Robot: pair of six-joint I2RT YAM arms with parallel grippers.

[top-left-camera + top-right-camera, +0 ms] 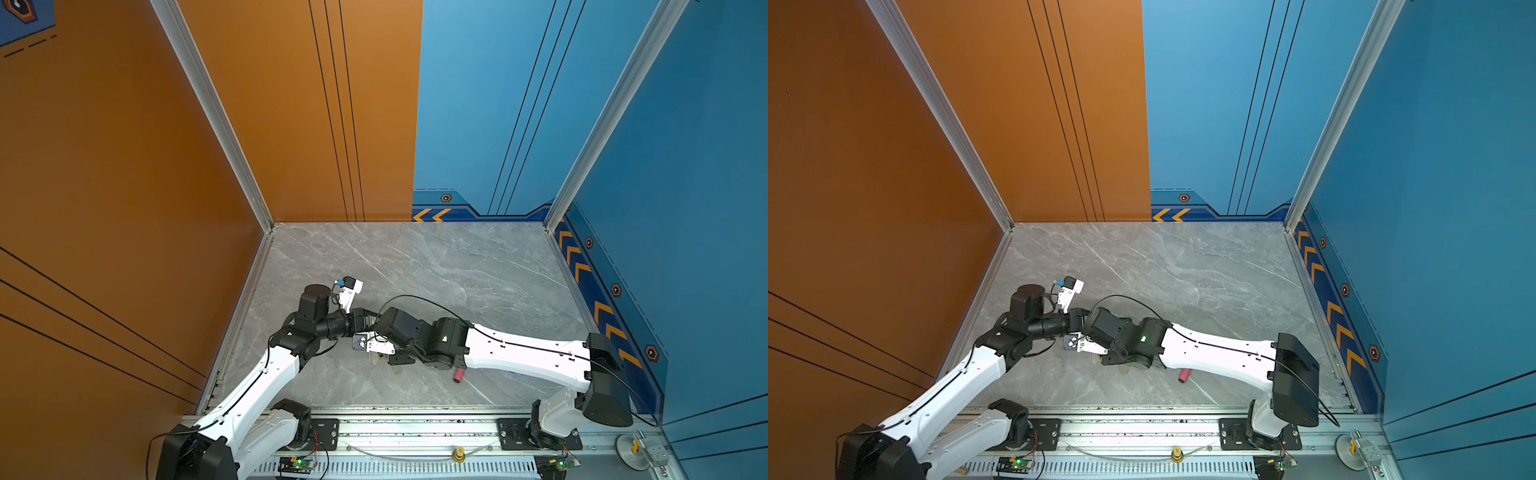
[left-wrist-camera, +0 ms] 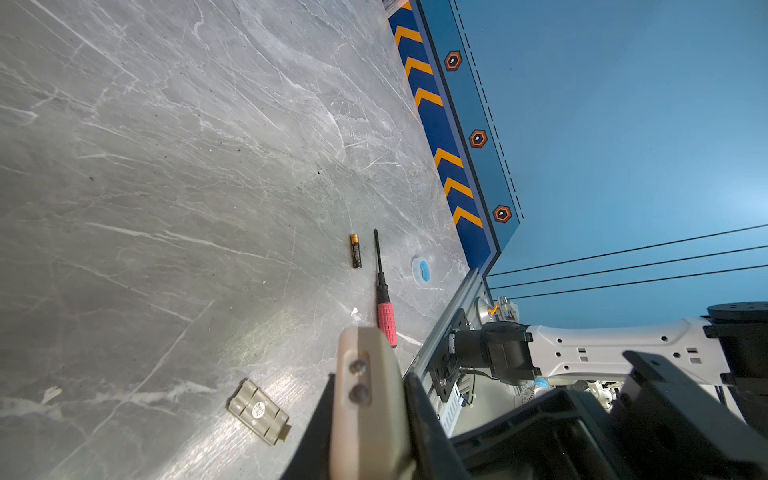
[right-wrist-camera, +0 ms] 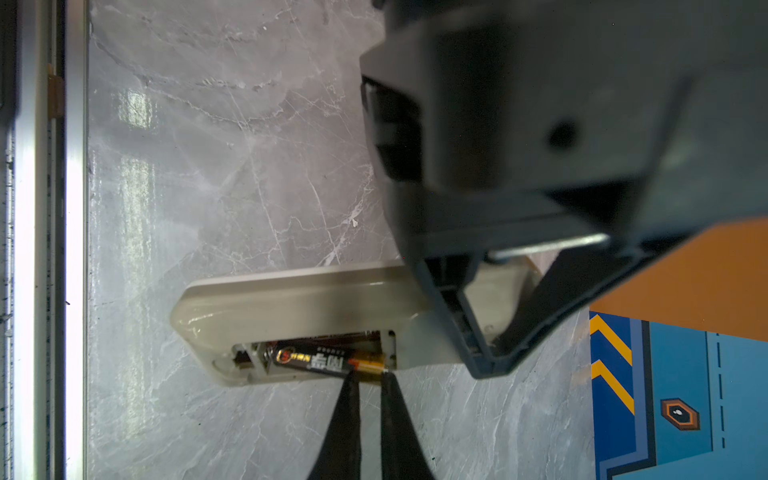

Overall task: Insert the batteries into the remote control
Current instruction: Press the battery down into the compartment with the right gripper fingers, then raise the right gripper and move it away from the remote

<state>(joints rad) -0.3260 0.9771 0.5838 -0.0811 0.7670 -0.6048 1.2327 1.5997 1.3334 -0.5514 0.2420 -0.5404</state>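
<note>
My left gripper (image 2: 370, 386) is shut on one end of the beige remote control (image 3: 299, 303), holding it on edge well above the table with its open battery recess facing the right wrist camera. One of the batteries (image 3: 320, 357), black with a gold end, lies in that recess. My right gripper (image 3: 370, 374) is shut to a narrow slit, and both fingertips touch the battery's gold end. The other of the batteries (image 2: 355, 250) lies loose on the table. In both top views the right arm's wrist (image 1: 401, 326) (image 1: 1106, 324) covers the remote.
A pink-handled screwdriver (image 2: 384, 303) (image 1: 458, 375) (image 1: 1184, 375) lies next to the loose battery. The beige battery cover (image 2: 258, 411) rests on the marble table (image 1: 436, 266). A small tape ring (image 2: 422, 269) sits near the blue wall. The aluminium rail (image 3: 37, 249) borders the table.
</note>
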